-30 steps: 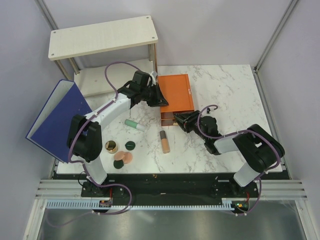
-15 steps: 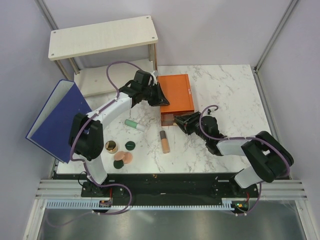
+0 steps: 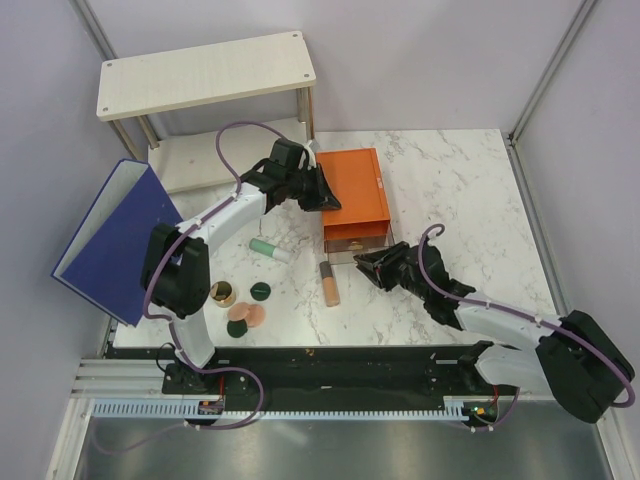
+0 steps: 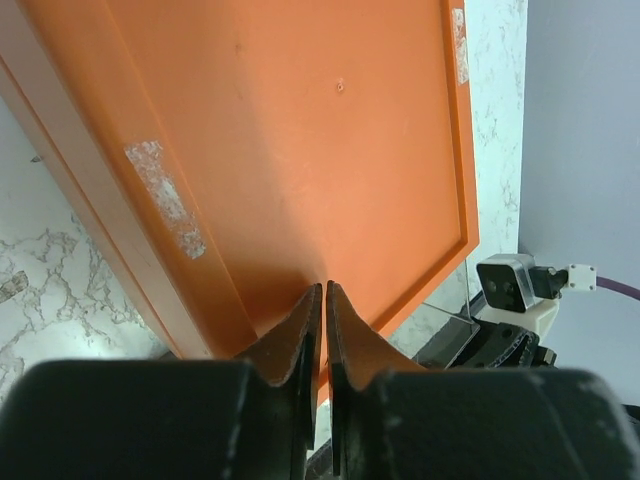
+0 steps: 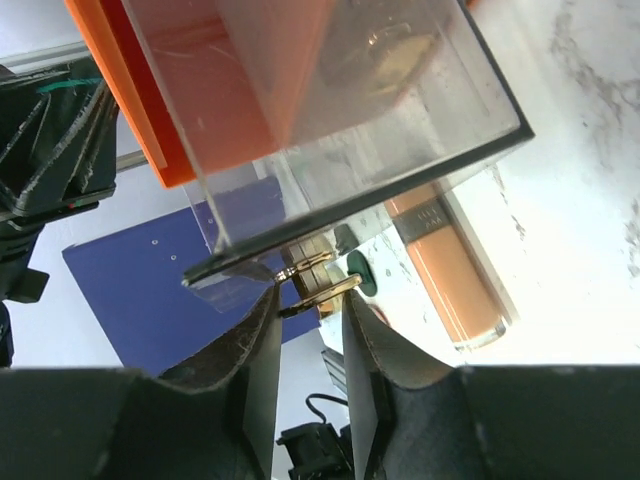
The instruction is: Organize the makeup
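Makeup (image 3: 260, 291) loose on table (image 3: 450, 180), peach tube (image 3: 329, 284) near right fingers (image 5: 240, 380).

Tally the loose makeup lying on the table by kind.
Tubes: 2, peach tube and mint-green tube
Dark green compacts: 2
Peach discs: 2
Gold-rimmed jar: 1
Total: 7

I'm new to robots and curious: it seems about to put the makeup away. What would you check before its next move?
1. Left gripper shut, tips on the orange box: ok.
2. Right gripper closed on the gold handle: ok.
3. Clear drawer pulled partly out: ok.
4. Drawer's path clear: not ok, the peach tube lies just in front.
5. Room inside drawer: cannot tell.
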Robot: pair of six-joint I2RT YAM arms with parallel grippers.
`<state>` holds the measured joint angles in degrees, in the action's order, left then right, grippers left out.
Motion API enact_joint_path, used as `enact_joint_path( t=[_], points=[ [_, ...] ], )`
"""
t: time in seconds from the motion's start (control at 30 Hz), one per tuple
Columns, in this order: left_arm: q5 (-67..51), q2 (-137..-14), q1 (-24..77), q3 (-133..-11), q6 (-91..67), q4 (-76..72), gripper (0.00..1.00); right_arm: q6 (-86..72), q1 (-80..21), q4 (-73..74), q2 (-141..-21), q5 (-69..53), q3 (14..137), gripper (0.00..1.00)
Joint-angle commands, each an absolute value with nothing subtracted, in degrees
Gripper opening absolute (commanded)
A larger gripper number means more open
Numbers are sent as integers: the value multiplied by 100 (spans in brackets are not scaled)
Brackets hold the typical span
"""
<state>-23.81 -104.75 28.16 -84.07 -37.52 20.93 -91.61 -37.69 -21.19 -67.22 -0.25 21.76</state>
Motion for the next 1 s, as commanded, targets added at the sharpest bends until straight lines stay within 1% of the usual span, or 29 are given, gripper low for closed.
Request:
enact_joint_path(
  t=[0.0,0.2,0.53,0.67,0.97],
  points=[
    [-2197,-10714,2848,-8429,-3700,2566,13,-9316,-3867,-1266,-6180,176,2066,0],
    [-2206,-10740,2848,-8420,-3700,2575,13,-9396,-3946,-1020,-5845,115,1890,0],
    [-2145,-10696,2848,-8402,-3647,2672,14,-9475,-4139,-607,-5748,53,1960,0],
    [-2127,-10679,2848,-8385,-3639,2681,14,-9440,-4218,-63,-5678,53,2144,0],
    [-2092,-10608,2856,-8253,-3665,2707,15,-9404,-4333,544,-5432,44,2320,0]
  ],
)
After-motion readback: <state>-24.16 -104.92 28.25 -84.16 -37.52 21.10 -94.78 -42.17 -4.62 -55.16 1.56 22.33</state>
